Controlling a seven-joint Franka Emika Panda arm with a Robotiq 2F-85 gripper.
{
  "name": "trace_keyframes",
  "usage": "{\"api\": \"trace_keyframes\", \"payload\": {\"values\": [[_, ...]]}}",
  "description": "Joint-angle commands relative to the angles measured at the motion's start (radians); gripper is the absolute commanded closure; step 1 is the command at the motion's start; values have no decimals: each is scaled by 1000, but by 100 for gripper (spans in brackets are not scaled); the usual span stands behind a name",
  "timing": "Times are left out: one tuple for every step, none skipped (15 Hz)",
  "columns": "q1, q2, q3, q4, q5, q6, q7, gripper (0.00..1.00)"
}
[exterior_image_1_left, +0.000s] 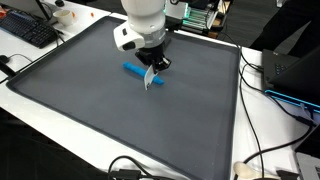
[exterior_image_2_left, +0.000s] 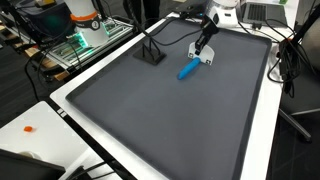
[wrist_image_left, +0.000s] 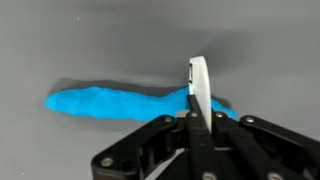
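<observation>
**Exterior views.** In an exterior view we see the gripper (exterior_image_1_left: 155, 68) low over the grey mat (exterior_image_1_left: 90, 115), which lies on a white table (exterior_image_1_left: 50, 95). A keyboard (exterior_image_1_left: 30, 30) sits off the mat at the far corner. The blue strip (exterior_image_1_left: 138, 71) lies flat on the mat near its far edge. The white blade (exterior_image_1_left: 150, 81) hangs from the fingers over the strip's near end.

In an exterior view from the opposite side, we find the gripper (exterior_image_2_left: 203, 48) tilted over the blue strip (exterior_image_2_left: 187, 69), with the white blade (exterior_image_2_left: 207, 60) at the strip's far end. A black stand (exterior_image_2_left: 150, 50) rests on the grey mat (exterior_image_2_left: 170, 125), apart from the strip.

**Wrist view.** The gripper (wrist_image_left: 197, 125) enters from the bottom. Its fingers are narrow and clamped on the white blade (wrist_image_left: 199, 88), which we see edge-on. The blade crosses the right-hand part of the blue strip (wrist_image_left: 110, 102). We cannot tell whether the edge touches the strip or stands just above it.

**Step in hand.** We judge that the blade is being set across the strip near one end.

**Next move.** It calls for a straight, vertical press. Keep the blade square to the strip and the grip firm. Stop at the mat surface, so the strip does not slide sideways.
</observation>
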Motion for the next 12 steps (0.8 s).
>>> {"api": "trace_keyframes", "payload": {"values": [[-7,-25,-6,-81,40,-19,14,99],[-9,-30,-4,-87,49,-18,12,99],[-8,-36,-5,-94,55,-17,15,99],[-11,-43,-1,-100,67,-17,9,99],[-10,-49,-1,-105,71,-18,11,99],[-7,-58,-4,-111,70,-18,16,99],[-7,-65,-3,-116,75,-17,14,99],[-6,-74,-4,-121,75,-18,15,99],[-6,-82,-4,-125,75,-17,16,99],[-6,-90,-4,-130,75,-17,15,99],[-5,-100,-5,-135,73,-17,15,99],[-5,-106,-5,-138,73,-18,14,99]]}}
